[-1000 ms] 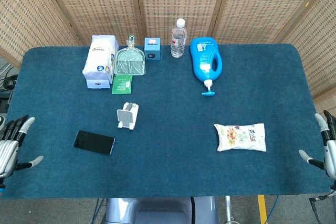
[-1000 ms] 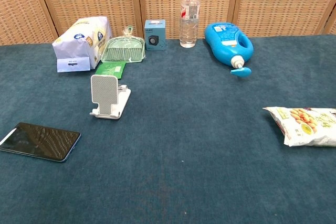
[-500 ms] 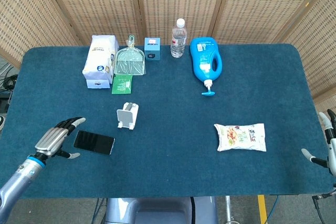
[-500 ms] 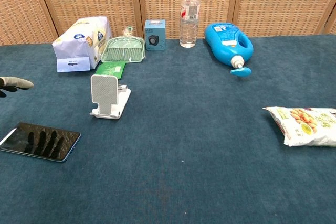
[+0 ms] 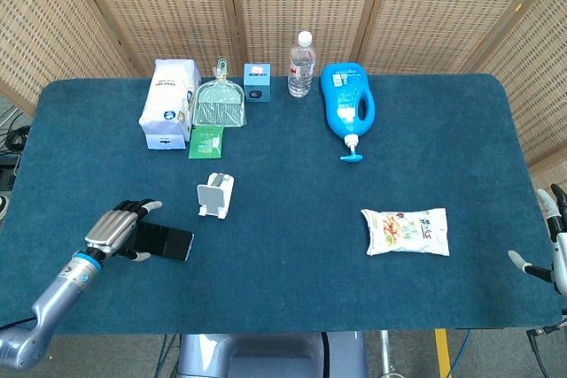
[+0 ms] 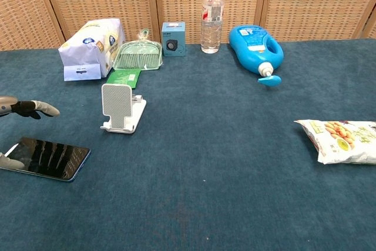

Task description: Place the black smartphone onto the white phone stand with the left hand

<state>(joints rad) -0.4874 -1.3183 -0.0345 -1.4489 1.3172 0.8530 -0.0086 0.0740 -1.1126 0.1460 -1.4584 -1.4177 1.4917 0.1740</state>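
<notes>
The black smartphone [image 5: 168, 241] [image 6: 50, 159] lies flat on the blue cloth, screen up, front left of the white phone stand [image 5: 215, 196] [image 6: 121, 107]. My left hand [image 5: 120, 227] [image 6: 23, 110] hovers over the phone's left end with its fingers spread; it holds nothing. The stand sits upright and bare, a short way right and behind the phone. My right hand [image 5: 551, 245] hangs open at the table's right edge, seen only in the head view.
Along the back stand a tissue pack [image 5: 168, 104], a green dustpan [image 5: 215, 102], a small blue box [image 5: 257, 81], a water bottle [image 5: 301, 64] and a blue detergent jug [image 5: 347, 105]. A green packet [image 5: 205, 141] lies behind the stand. A snack bag [image 5: 406, 231] lies at right.
My left hand has come in from the table's left edge and now hangs over the phone's left end. The phone, stand and right hand have not moved.
</notes>
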